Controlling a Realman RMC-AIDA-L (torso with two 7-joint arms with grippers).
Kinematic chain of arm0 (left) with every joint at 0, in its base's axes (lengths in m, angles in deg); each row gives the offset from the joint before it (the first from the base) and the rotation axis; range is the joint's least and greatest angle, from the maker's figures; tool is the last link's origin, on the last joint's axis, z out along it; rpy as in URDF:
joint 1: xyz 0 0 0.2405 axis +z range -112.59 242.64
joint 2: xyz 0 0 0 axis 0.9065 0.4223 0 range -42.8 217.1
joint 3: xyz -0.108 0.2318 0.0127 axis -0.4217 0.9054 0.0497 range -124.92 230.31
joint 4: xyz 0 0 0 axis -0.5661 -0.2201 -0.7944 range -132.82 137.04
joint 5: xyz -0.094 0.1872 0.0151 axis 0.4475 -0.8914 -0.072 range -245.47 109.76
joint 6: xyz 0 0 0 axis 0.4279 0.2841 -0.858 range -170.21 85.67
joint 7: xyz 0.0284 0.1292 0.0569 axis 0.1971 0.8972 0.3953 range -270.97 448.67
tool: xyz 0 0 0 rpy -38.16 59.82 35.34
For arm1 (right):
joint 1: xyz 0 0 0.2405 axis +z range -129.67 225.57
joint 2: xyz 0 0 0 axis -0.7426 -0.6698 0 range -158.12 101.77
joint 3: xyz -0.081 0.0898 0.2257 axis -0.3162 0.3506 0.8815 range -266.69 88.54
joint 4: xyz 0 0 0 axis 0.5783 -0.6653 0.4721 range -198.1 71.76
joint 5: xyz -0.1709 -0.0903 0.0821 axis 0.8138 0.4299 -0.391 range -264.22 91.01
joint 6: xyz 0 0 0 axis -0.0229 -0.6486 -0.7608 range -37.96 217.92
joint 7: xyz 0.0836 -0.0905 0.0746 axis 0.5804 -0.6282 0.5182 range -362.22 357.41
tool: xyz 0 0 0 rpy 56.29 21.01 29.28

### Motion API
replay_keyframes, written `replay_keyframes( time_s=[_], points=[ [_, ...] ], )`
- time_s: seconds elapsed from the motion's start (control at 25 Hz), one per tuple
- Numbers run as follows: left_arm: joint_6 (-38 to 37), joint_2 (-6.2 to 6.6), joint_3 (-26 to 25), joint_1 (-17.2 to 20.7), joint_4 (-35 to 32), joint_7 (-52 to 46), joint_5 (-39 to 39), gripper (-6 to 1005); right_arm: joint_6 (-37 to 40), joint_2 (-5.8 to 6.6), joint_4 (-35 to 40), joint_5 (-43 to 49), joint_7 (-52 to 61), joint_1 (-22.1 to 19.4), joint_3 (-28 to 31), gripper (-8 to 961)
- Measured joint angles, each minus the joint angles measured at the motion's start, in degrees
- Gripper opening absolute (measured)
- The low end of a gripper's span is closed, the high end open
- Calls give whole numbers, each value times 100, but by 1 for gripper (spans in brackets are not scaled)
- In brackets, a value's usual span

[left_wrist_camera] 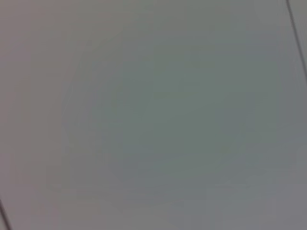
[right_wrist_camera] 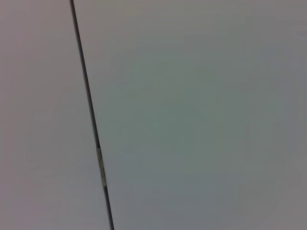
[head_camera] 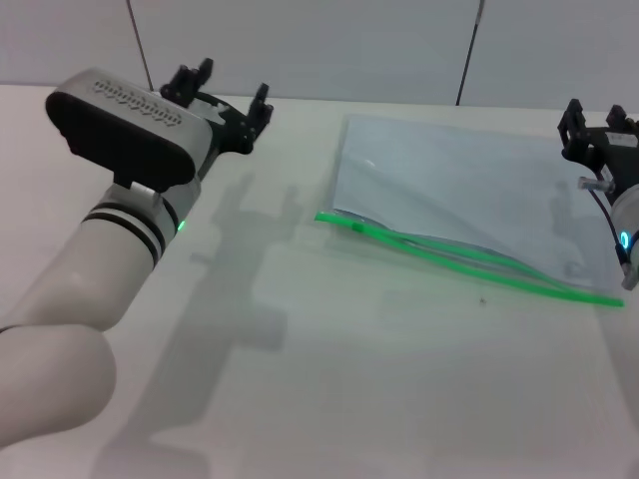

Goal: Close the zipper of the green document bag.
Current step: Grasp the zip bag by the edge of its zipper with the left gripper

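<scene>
On the white table point(head_camera: 379, 399), right of centre | one bag point(head_camera: 469, 190), flat, pale grey-blue | one zipper point(head_camera: 469, 261), bright green, near edge, strips parted | two grippers: left gripper point(head_camera: 225, 95) fingers spread, right gripper point(head_camera: 596, 125) unclear.

Left gripper point(head_camera: 222, 95) raised at far left, fingers point(head_camera: 262, 100) spread apart, right gripper point(head_camera: 596, 122) raised at far right edge

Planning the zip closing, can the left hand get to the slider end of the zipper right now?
Probably yes: the left hand is raised left of the green document bag, and nothing lies between it and the zipper near end.
</scene>
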Motion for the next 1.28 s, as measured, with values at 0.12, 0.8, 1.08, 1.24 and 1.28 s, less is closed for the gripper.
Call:
replay_keyframes(
  time_s=[0.12, 0.8, 1.08, 1.24, 1.28],
  points=[
    [-356, 34, -23, 1, -161, 13, -6, 709, 0, 0, -4, 0, 0, -19, 9, 522],
    [-3835, 148, -1043, 736, -2342, 2257, -85, 711, 33, 9, -25, 0, 0, -26, 31, 522],
    [-5534, 88, -1700, 780, -2824, 2448, -917, 711, 38, 9, -36, 0, 0, -26, 31, 522],
    [-6197, 26, -1850, 672, -2980, 2329, -1732, 710, 38, 9, -32, 0, 0, -21, 31, 522],
    [-6259, 27, -1852, 634, -2985, 2305, -1839, 710, 38, 9, -32, 0, 0, -18, 31, 522]
  ],
)
